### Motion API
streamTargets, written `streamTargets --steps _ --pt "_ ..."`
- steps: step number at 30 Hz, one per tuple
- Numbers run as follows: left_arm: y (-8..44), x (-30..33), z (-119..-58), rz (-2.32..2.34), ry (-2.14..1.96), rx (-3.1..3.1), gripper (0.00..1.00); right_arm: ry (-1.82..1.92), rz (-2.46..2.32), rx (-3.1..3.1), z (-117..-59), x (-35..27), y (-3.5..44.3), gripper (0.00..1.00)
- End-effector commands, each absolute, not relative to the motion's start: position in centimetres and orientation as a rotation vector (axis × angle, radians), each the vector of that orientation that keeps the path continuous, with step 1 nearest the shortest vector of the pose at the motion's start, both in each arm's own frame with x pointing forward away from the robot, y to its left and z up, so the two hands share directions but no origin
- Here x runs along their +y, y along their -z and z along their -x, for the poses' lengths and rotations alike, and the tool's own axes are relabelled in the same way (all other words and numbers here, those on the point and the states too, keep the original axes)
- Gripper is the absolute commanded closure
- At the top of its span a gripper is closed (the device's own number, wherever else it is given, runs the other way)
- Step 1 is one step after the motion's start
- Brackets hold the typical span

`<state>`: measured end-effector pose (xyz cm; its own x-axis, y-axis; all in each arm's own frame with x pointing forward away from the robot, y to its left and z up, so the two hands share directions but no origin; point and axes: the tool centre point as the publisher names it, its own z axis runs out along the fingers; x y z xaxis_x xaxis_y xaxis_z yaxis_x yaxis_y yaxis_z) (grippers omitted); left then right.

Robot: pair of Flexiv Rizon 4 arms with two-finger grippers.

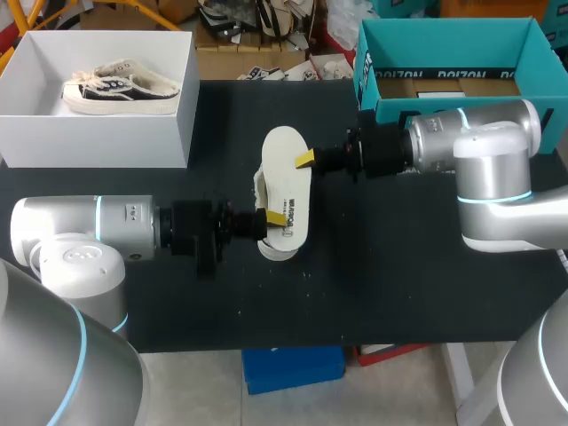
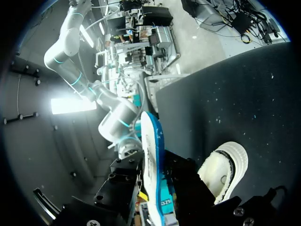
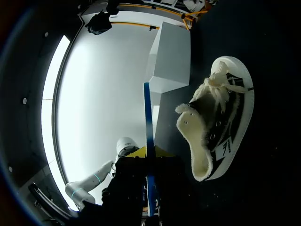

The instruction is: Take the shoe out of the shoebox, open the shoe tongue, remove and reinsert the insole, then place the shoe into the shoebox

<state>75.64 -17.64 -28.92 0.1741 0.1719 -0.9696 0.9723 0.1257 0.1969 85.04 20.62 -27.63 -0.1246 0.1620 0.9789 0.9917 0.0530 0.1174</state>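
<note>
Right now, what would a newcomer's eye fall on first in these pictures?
The white insole stands out first, held over the middle of the table, with the left gripper and the right gripper each pinching an edge. Just beneath it lies a dark, fleece-lined shoe. At the table's far left corner an open white shoebox holds a second shoe.

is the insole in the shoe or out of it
Out. The left gripper and right gripper both hold the insole clear of the shoe, which lies on the table below it.
</note>
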Motion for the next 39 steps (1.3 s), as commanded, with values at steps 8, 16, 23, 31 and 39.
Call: streamTargets --steps 8,16,23,31,39 --pt "28.9 -17.8 -75.6 -1.3 0.88 1.25 0.0 1.179 1.238 -1.444 -85.1 20.7 27.6 1.0" --pt "22.9 -15.3 -74.7 -1.61 0.547 1.417 0.0 1.179 1.238 -1.444 -85.1 20.7 27.6 1.0" --pt "20.7 -14.7 -74.3 -1.754 0.357 1.489 0.0 1.179 1.238 -1.444 -85.1 20.7 27.6 1.0" --pt "20.7 -14.7 -74.3 -1.754 0.357 1.489 0.0 1.179 1.238 -1.444 -85.1 20.7 27.6 1.0" --pt "20.7 -14.7 -74.3 -1.754 0.357 1.489 0.0 1.179 1.238 -1.444 -85.1 20.7 27.6 1.0"
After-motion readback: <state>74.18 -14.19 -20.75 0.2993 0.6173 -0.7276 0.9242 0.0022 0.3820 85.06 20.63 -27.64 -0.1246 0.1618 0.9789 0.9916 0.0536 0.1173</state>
